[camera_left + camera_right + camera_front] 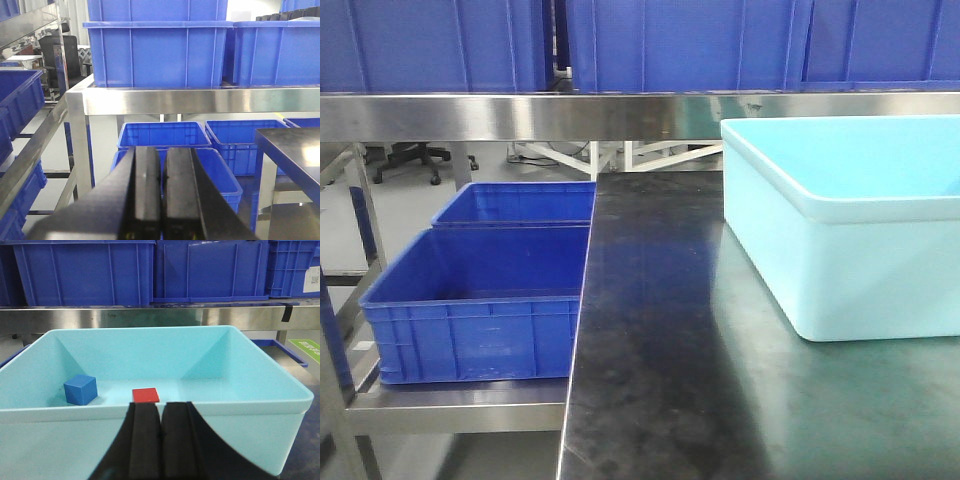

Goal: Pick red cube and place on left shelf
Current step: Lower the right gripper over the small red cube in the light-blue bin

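The red cube [145,395] lies on the floor of a light cyan bin [150,415], near its front wall; only the cube's top face shows in the right wrist view. My right gripper [160,412] is shut and empty, outside the bin just in front of its near rim, in line with the cube. My left gripper [162,160] is also shut with nothing in it, hanging in the air and facing the left shelf [200,100], a stainless-steel rack. The shelf's rail [520,115] crosses the top of the front view, where neither gripper shows.
A blue cube [80,389] sits in the cyan bin [840,230], left of the red one. The bin stands on a black-topped table [650,330]. Blue crates [470,300] fill the rack's lower tier, and more blue crates [155,45] sit on its upper tier.
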### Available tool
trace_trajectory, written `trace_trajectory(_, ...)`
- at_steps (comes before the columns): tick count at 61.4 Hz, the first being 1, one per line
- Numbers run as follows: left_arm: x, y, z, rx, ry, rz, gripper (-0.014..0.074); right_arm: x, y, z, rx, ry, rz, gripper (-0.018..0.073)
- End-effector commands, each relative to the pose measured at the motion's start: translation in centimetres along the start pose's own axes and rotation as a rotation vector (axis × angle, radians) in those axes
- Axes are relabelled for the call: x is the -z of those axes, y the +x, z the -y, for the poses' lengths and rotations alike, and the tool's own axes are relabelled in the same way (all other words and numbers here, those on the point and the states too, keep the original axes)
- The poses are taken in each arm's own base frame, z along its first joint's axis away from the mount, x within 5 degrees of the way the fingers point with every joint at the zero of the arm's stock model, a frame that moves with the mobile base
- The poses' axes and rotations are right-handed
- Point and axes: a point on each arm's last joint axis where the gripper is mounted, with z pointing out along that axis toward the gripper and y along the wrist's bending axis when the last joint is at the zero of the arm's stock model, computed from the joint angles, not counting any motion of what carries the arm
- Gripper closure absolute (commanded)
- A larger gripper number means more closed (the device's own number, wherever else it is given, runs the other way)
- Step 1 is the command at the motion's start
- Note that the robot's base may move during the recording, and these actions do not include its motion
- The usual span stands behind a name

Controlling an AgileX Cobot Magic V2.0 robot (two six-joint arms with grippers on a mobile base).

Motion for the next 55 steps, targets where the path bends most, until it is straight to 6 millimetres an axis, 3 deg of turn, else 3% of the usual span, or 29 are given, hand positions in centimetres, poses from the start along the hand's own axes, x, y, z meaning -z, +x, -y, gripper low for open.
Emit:
trace_trajectory(1,0.09,-0.01,0.0,0.0,0.002,0.073,0.0495,0.3,-1.47,-0.07,0.009,-0.003,0.128,0.0537)
trace_trajectory(55,0.09,-0.01,0.0,0.0,0.002,0.073,0.0495,0.31,-1.56,-0.07,0.009,-0.004,0.138,0.0537)
